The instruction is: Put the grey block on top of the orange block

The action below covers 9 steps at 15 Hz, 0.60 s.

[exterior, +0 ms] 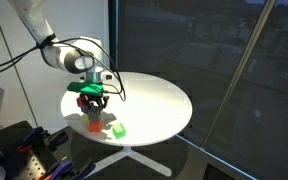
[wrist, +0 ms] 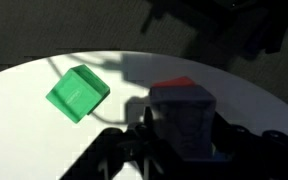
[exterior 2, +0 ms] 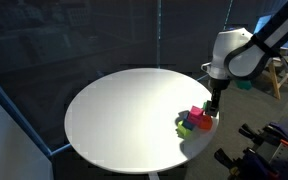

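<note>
My gripper [wrist: 181, 150] is shut on the grey block [wrist: 187, 122], a dull grey cube that fills the space between the fingers in the wrist view. Just behind and below it, the top edge of the orange block [wrist: 174, 84] shows as a reddish-orange strip. In an exterior view the gripper [exterior: 92, 104] hangs directly over the orange block [exterior: 94, 124] on the round white table [exterior: 154, 100]. In an exterior view the gripper [exterior 2: 213, 108] is just above a reddish cube [exterior 2: 199, 116]. I cannot tell whether the grey block touches the orange one.
A bright green cube [wrist: 77, 93] lies on the table close beside the orange block; it also shows in both exterior views [exterior: 118, 129] [exterior 2: 187, 124]. The blocks sit near the table's edge. Dark window panes stand behind the table [exterior 2: 104, 100], and dark equipment [exterior: 24, 150] stands beside it.
</note>
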Each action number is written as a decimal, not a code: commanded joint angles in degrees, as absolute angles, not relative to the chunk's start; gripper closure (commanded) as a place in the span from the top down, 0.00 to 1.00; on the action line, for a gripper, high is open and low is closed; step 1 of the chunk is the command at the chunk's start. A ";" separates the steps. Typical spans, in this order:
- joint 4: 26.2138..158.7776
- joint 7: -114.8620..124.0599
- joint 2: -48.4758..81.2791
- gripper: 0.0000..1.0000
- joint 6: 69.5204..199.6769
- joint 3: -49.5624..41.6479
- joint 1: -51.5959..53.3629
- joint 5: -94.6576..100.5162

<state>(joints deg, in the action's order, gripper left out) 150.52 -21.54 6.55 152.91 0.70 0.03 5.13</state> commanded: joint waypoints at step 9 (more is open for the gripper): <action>150.50 -21.92 9.68 0.29 156.89 2.15 -0.72 4.81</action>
<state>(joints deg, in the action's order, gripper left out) 150.52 -21.56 9.37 155.87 1.40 0.02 5.11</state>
